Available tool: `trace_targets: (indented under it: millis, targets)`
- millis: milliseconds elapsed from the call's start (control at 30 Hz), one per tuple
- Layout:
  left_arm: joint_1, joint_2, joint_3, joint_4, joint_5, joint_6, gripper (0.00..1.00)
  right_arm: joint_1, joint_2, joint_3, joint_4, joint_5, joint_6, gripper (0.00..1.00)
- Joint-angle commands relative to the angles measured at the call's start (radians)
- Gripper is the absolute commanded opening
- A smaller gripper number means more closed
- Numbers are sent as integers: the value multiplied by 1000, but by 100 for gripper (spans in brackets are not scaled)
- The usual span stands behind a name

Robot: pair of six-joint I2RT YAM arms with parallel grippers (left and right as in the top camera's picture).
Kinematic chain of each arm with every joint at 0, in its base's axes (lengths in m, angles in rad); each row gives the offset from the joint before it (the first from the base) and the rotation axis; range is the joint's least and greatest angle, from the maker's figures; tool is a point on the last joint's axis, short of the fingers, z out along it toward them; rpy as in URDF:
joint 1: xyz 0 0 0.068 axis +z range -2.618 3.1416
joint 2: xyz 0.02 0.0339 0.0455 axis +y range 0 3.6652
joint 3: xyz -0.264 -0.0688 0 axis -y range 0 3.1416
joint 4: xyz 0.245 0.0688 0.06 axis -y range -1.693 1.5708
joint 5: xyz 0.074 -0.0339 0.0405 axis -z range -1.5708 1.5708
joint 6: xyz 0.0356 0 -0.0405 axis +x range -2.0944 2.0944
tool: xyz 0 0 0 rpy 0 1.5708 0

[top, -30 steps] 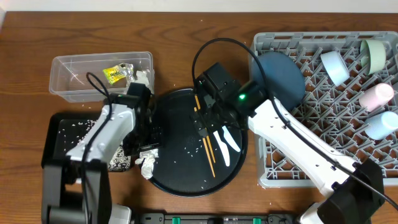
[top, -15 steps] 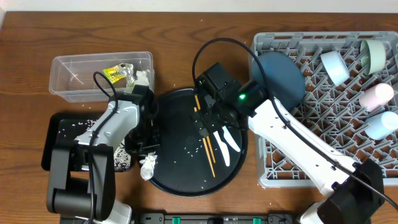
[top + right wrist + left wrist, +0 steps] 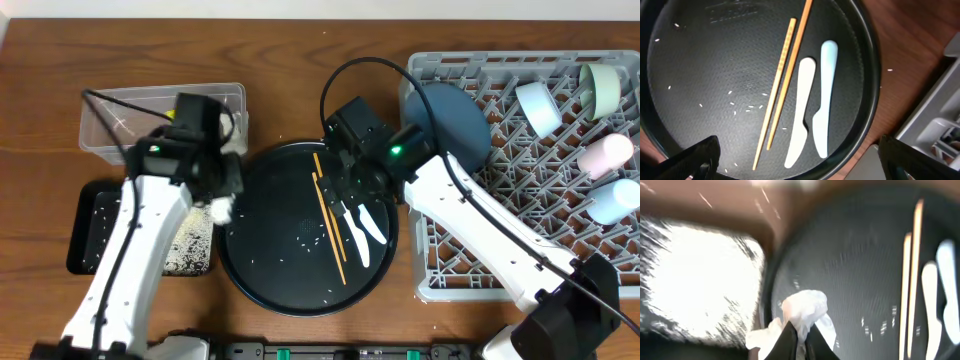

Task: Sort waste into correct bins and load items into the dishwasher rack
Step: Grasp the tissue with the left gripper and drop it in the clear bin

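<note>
While the left gripper (image 3: 801, 339) is clamped shut on a crumpled white tissue (image 3: 802, 311), the wad bulges out just past its fingertips, over the left edge of the round black tray (image 3: 300, 290). Just to this gripper's left sits the shallow black bin (image 3: 85, 245), with white rice (image 3: 190, 240) heaped at the end nearest the gripper. The clear tub (image 3: 125, 125) lies beyond the gripper, partly hidden by the arm.

The right gripper (image 3: 800, 152) hangs above the same round tray with its jaws spread wide and nothing between them. Right beneath it lie two wooden chopsticks (image 3: 782, 85) and, side by side just right of them, two white flat utensils (image 3: 812, 115). A few loose grains dot the tray left of the chopsticks. To this gripper's right stands the grey rack (image 3: 500, 240), with the blue dish (image 3: 455, 120) at its near corner and small cups (image 3: 605, 155) and bowls (image 3: 540, 105) farther off.
</note>
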Motion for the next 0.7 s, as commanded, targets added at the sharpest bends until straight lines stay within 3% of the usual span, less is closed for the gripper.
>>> trace_targets:
  millis: [0, 400, 667]
  targets:
    - [37, -8, 23, 67, -146, 6, 6, -9, 0, 1, -3, 2, 18, 97]
    - [128, 63, 23, 464, -153, 7, 6, -8, 0, 1, -3, -14, 26, 97]
    - [134, 187, 23, 575, -153, 7, 6, -8, 0, 1, -4, -18, 26, 97]
